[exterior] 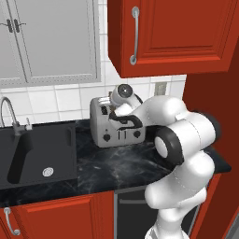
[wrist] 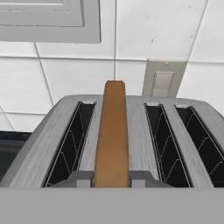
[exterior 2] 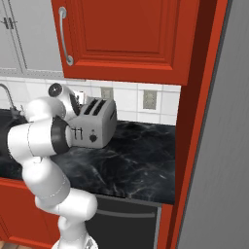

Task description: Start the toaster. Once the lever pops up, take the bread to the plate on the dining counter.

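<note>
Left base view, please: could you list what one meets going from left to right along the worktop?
Faucet → sink → toaster → the arm's dark elbow joint, in front of the worktop.

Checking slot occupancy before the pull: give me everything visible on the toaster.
The toaster is a boxy, silver-grey, brushed-metal-looking unit standing upright on the black marble worktop, close to the white tiled wall and right of the sink. Its front carries two black knobs and small dark levers. The top has four long slots; the bread stands on edge in the second from the left in the hand view, sticking up above the top; the other three look empty. The arm partly covers it.
</note>
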